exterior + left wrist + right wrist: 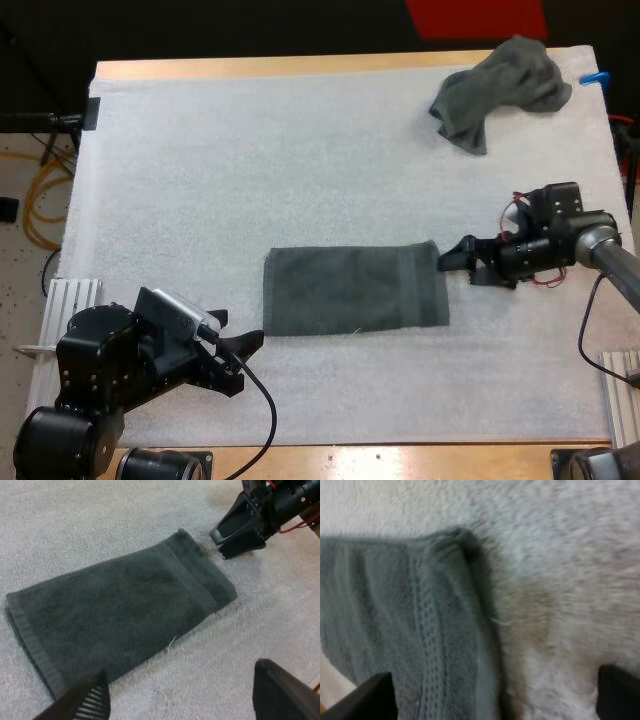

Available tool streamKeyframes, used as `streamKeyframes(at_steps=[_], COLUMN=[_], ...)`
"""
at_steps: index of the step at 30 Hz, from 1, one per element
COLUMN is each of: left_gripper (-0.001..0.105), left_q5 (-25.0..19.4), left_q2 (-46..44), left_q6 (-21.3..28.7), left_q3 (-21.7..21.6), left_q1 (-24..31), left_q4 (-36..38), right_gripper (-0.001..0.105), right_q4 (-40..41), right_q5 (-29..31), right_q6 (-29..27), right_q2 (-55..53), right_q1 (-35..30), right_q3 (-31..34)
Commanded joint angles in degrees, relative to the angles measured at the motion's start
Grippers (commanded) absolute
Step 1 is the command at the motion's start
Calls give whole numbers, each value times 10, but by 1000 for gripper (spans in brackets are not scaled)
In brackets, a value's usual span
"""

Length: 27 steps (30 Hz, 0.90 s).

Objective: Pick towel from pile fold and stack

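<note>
Folded towel [355, 290] lies flat, a dark grey-green rectangle with ribbed hems. Left gripper [243, 330] and right gripper [458, 264] flank it, both spread apart and empty.

No readable text, label or number anywhere.

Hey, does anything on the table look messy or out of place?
Nothing serious. The folded towel lies flat on the mat, with one loose thread sticking out of its long edge. The crumpled towel sits bunched at its far right corner. The left hand and right hand are open, the right one at the folded towel's right edge.
</note>
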Motion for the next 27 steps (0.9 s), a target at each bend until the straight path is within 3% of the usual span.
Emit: streamKeyframes(at_steps=[1,12,27], left_gripper=[59,59,59], left_q5=[-5,-5,-5], left_q2=[-1,-1,-1], left_q6=[-1,-2,-2], left_q3=[-3,-3,-3], left_q1=[0,0,0], left_q4=[0,0,0], right_gripper=[80,80,80], right_q4=[4,-39,-47], right_q5=[0,23,27], right_q6=[5,85,102], right_q2=[15,17,17], right_q1=[19,101,124], right_q3=[2,2,2])
